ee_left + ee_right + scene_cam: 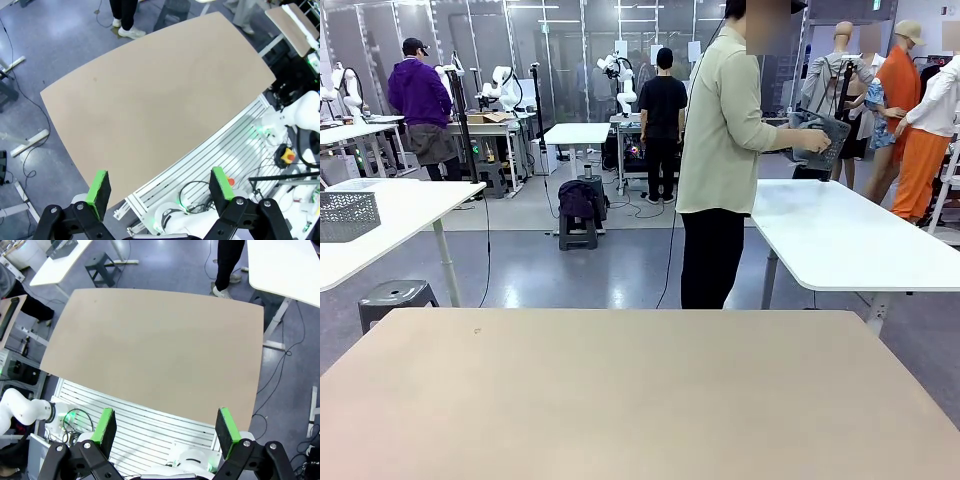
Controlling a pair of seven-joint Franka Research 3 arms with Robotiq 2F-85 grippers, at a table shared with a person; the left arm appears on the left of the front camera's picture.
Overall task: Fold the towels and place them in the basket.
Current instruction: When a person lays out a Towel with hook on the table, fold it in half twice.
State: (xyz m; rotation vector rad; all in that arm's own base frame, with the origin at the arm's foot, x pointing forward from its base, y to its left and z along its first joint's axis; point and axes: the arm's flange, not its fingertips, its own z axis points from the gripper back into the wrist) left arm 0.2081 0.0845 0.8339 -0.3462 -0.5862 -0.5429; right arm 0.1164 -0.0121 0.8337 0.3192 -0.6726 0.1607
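Observation:
A person in a pale green shirt [725, 120] stands beyond the far edge of the tan table [620, 390], turned to the right. Both of the person's hands hold the dark grey mesh basket [822, 138] above the white table [850, 235] on the right. The towels are out of view. My left gripper [160, 182] hangs open high above the tan table's near edge, nothing between its green pads [99, 186]. My right gripper [166, 426] is likewise open and high over the near edge, with its green pads [106, 425] bare.
A second grey mesh basket [345, 215] sits on the white table [390, 225] at the left, with a grey stool [395, 297] under it. The person's feet [222, 290] stand at the tan table's far edge. White arm bases and cables lie below the near edge [280, 125].

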